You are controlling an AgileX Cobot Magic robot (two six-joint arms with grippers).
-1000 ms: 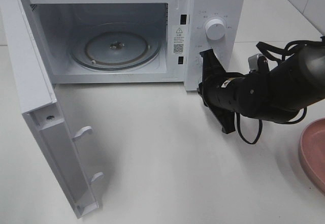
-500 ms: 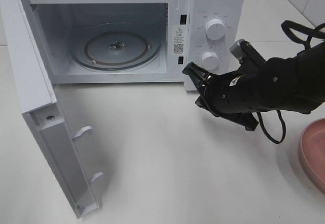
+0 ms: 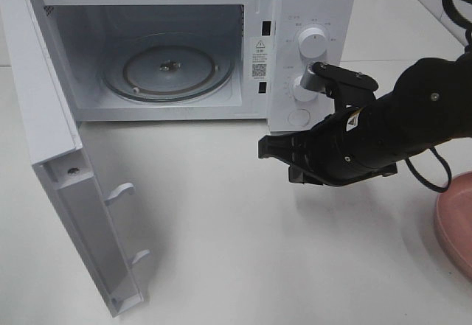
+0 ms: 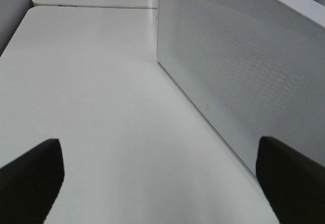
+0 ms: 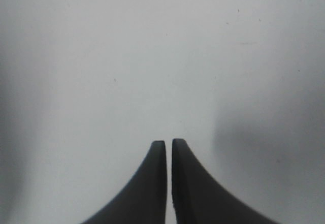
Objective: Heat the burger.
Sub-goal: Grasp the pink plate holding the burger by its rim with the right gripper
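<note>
The burger is out of view in every frame. The white microwave (image 3: 310, 1) stands at the back with its door (image 3: 51, 141) swung fully open to the left and its glass turntable (image 3: 168, 67) bare. My right gripper (image 3: 267, 148) is shut and empty, pointing left low over the table in front of the microwave's control panel. In the right wrist view its fingers (image 5: 169, 144) are pressed together above bare white table. My left gripper (image 4: 157, 183) is open and empty beside the microwave's perforated side wall (image 4: 228, 71); it does not show in the exterior view.
The rim of a round pink plate (image 3: 451, 222) shows at the right edge. Two white knobs (image 3: 313, 43) sit on the microwave's panel just behind my right arm. The open door juts toward the table's front left.
My right arm has swung toward the table's front, off the knob panel, and turned so the shut gripper now points left over the table. The microwave has not moved.
</note>
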